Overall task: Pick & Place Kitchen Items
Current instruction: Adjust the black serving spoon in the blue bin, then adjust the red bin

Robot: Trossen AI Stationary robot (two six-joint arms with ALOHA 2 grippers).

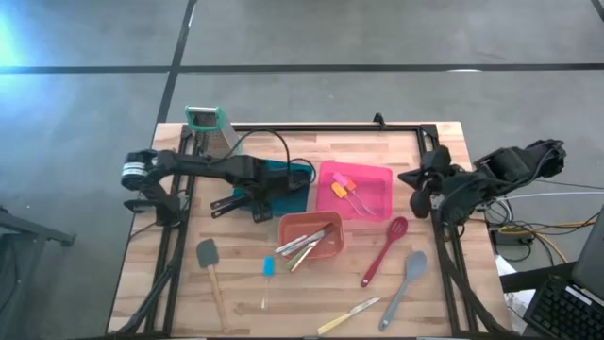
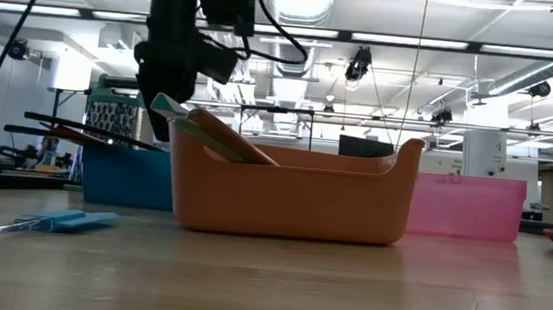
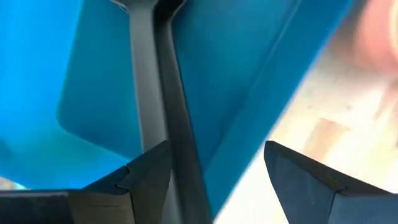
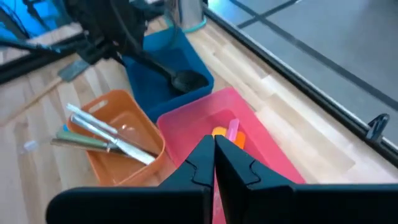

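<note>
From above, I have the left gripper (image 1: 257, 203) over the blue tray (image 1: 300, 185), fingers apart, with black spoons (image 1: 226, 205) lying across the tray's edge. This looks like the drop-off into that tray, or just after it. The right gripper (image 1: 416, 192) waits at the table's right edge. Still loose on the table: a red spoon (image 1: 384, 249), grey spoon (image 1: 404, 285), knife (image 1: 347, 315), black spatula (image 1: 210, 271) and blue spatula (image 1: 268, 274). The grater (image 1: 209, 126) stands clear at the back.

At table level, the orange tray (image 2: 293, 199) stands in the middle of the view; knives (image 2: 220, 133) lean out of it.

My left wrist shows fingers (image 3: 149, 177) apart, a grey handle (image 3: 144, 99) between them, apparently ungripped. Next I'd lift straight up, avoiding the handles.

My right wrist shows its fingers (image 4: 200, 163) pressed together above the pink tray (image 4: 273, 155).
</note>
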